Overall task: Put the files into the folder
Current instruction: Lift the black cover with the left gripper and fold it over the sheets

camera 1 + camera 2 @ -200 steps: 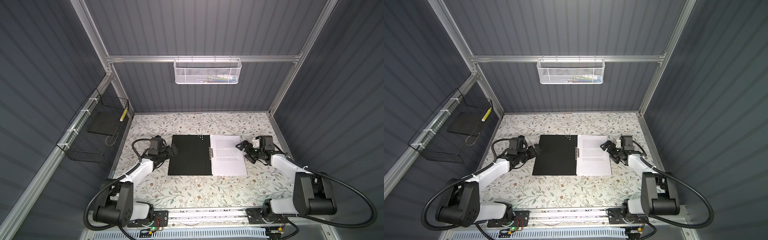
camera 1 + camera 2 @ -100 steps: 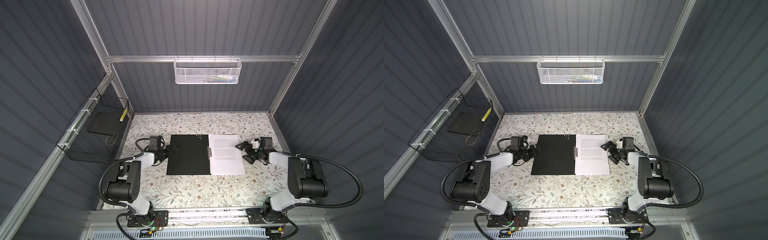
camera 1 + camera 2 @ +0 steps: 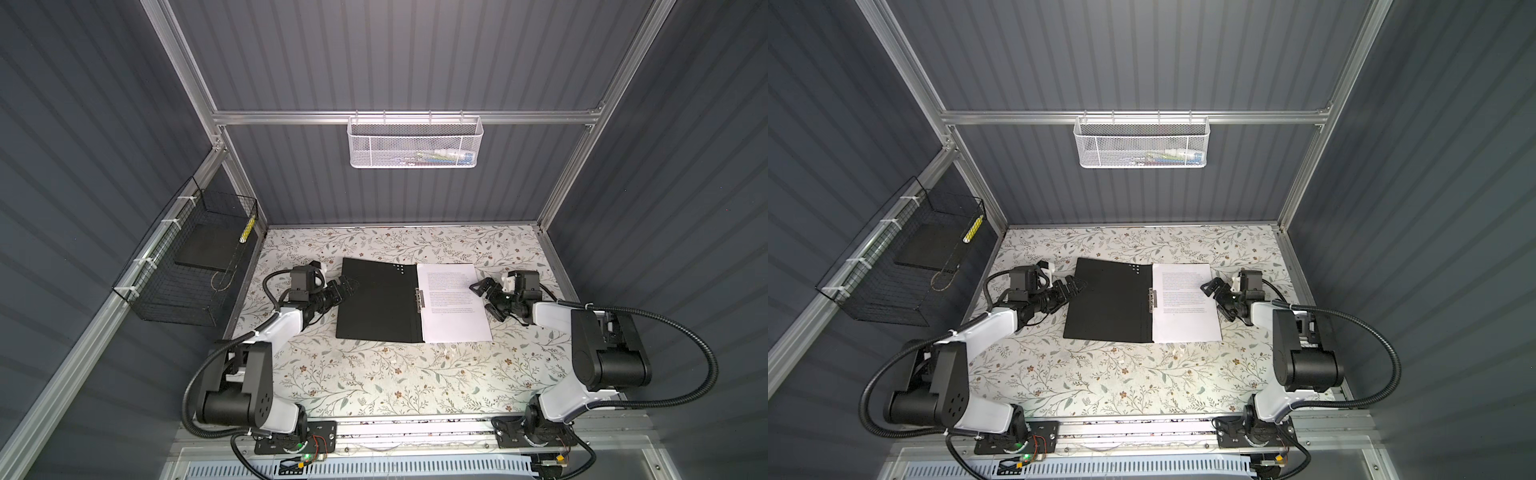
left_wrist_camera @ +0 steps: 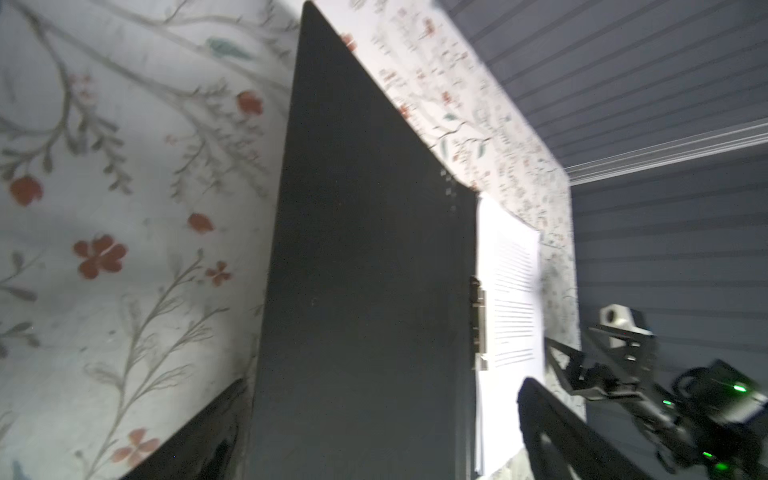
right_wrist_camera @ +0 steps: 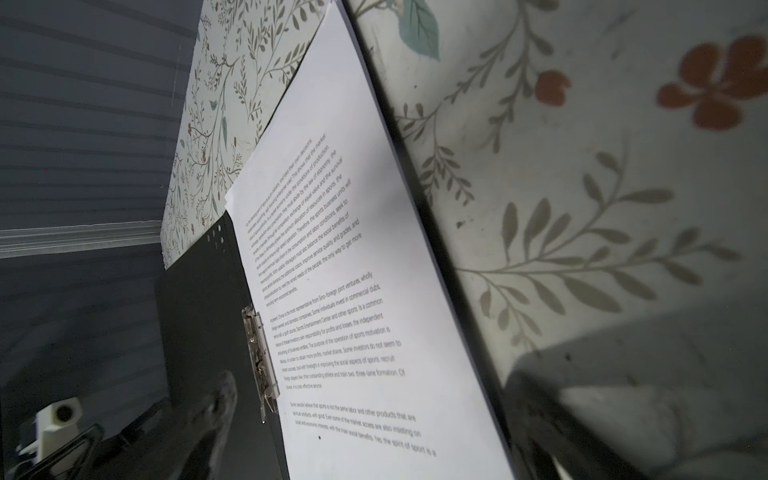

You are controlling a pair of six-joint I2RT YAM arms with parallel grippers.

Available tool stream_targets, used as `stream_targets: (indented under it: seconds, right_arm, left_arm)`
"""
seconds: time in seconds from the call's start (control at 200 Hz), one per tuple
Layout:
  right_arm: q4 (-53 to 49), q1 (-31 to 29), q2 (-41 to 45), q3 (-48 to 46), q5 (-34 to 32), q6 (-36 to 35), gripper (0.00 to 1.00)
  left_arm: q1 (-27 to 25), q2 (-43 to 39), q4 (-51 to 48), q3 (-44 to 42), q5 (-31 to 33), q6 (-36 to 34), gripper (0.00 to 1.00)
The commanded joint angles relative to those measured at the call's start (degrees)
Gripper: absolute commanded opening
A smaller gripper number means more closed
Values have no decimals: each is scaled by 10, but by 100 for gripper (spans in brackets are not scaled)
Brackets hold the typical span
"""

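the folder (image 3: 376, 301) lies open near the middle of the floral tabletop (image 3: 374, 374), black inside facing up. its 9 o'clock leaf is bare. the files (image 3: 453, 305) lie as a squared stack on the 3 o'clock leaf, printed side up, and a metal clip (image 3: 419, 298) sits at the spine just beside their inner edge (whether it clamps the sheets i cannot tell). both top views show the same layout: folder (image 3: 1108, 305), files (image 3: 1185, 305).

the left gripper (image 3: 348, 286) is at the folder's 9 o'clock edge, low over the tabletop, with its jaws spread wide and nothing between them held. in the left wrist view the black leaf (image 4: 365, 291) runs away between the two fingers.

the right gripper (image 3: 484, 300) is at the 3 o'clock edge of the files, jaws also wide apart and empty. one fingertip overlaps the paper's outer edge in a top view. the right wrist view shows the text lines sharply (image 5: 353, 270), with the clip (image 5: 259, 353) on the black strip beside them.

a white mesh basket (image 3: 414, 141) hangs on the wall at 12 o'clock, and a black wire basket (image 3: 187, 266) hangs at 9 o'clock.
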State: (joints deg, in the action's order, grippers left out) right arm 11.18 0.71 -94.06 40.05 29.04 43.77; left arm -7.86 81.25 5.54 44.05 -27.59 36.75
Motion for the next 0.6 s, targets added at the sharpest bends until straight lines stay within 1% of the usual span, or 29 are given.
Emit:
stream_targets:
  seconds: [0.0,0.07,0.175,0.27,0.315,0.395,0.48,0.55,0.595]
  right_arm:
    - [-46,-46,-33,-10,87,36,99]
    - [-39,-52,-37,-7,87,42,99]
    - [-33,-67,-49,6,86,53,99]
    - [-16,-80,-60,17,88,76,99]
    - [-11,-75,-57,20,89,86,99]
    - [2,-40,-25,4,73,111,99]
    - [5,19,22,-20,75,132,99]
    - [-39,64,75,-29,59,120,99]
    - [-75,88,110,-30,44,104,99]
  left_arm:
    - [-57,-23,-3,28,-155,42,100]
    - [-89,-34,-7,46,-153,45,100]
    - [-150,-41,-7,75,-129,51,100]
    - [-215,-19,9,104,-107,59,100]
    - [-253,0,20,120,-90,60,100]
    - [-317,56,21,159,-58,47,100]
    - [-371,130,37,196,-40,46,100]
    - [-393,188,67,224,-53,67,100]
    - [-397,206,87,233,-65,80,100]
